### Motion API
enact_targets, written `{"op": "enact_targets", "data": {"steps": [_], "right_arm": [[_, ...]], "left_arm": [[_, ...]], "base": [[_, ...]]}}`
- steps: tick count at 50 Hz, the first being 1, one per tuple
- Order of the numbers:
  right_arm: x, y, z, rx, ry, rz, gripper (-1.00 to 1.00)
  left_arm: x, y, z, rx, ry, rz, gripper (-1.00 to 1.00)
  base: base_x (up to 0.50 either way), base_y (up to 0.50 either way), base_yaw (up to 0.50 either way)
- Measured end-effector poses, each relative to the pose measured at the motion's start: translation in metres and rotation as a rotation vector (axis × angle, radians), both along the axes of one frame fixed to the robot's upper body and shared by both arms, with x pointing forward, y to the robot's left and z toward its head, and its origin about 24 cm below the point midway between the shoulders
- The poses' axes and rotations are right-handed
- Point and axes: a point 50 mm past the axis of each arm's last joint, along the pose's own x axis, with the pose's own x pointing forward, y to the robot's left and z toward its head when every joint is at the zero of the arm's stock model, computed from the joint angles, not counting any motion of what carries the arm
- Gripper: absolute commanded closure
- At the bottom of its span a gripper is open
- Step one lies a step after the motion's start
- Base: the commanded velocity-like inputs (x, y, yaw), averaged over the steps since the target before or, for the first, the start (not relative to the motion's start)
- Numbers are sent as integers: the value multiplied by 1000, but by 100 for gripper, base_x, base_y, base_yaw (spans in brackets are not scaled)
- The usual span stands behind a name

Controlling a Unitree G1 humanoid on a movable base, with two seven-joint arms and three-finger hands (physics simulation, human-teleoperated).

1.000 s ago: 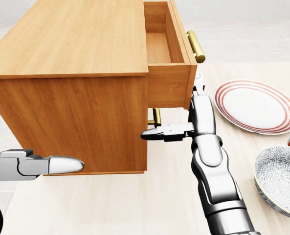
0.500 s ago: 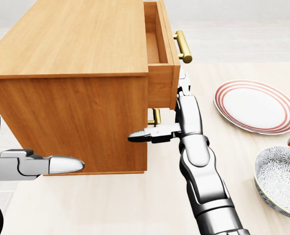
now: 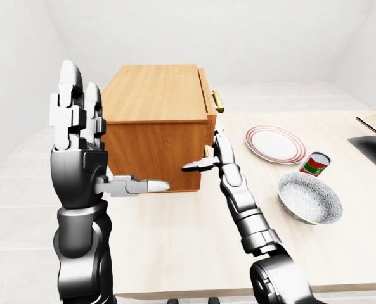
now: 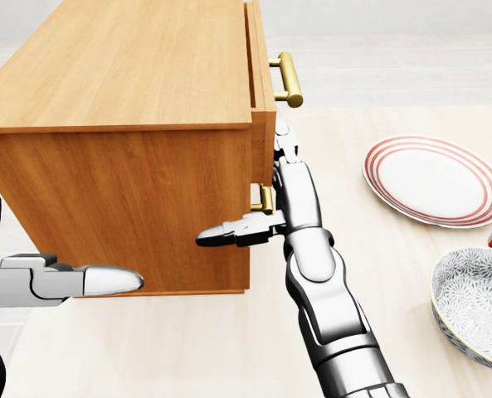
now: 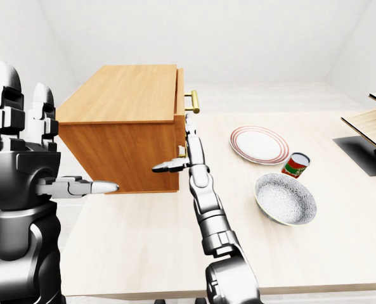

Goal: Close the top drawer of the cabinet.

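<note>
At the left of the left-eye view the left hand (image 3: 80, 136) is raised upright, fingers straight and spread, thumb jutting toward the right, holding nothing; it stands apart from the cabinet (image 4: 121, 124), which lies just to its right and beyond it. The cabinet is a plain wooden box with no writing on it.

The top drawer (image 4: 260, 83) sits at the cabinet's right-hand end, its front nearly flush, with only a thin dark gap showing along its top edge in the head view. Its travel axis runs left to right in that view, and its front face looks toward the right. A brass handle (image 4: 287, 79) sticks out of that face, its bar running up and down the head view. A second brass handle (image 4: 265, 199) shows lower, on a separate drawer below.

The right hand (image 4: 280, 186) lies flat against the drawer front just below the upper handle, fingers extended up the face and pressed on it, thumb pointing left across the cabinet's near side; it grips nothing.

To the right of that hand, well apart on the table (image 3: 175, 240), rest a red-rimmed plate (image 3: 275, 144), a red and green can (image 3: 315, 164) whose label is too small to read, and a patterned bowl (image 3: 309, 198). None of them touches the cabinet.
</note>
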Motion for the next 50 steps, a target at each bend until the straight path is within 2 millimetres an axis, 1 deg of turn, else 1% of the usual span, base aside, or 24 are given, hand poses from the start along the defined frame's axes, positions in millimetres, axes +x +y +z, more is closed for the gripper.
{"op": "enact_targets", "data": {"steps": [14,25,42,50], "right_arm": [[-2,13,-5,-35,15,43,-100],[-3,20,-5,-47,17,65,-100],[-2,18,-7,-95,18,77,-100],[-2,18,-8,-91,21,79,-100]], "left_arm": [[0,0,0,4,1,0,-100],[0,0,0,3,1,1,-100],[1,0,0,3,-1,2,-100],[0,0,1,3,-4,4,-100]], "base": [[0,0,0],[0,0,0],[0,0,0],[0,0,0]]}}
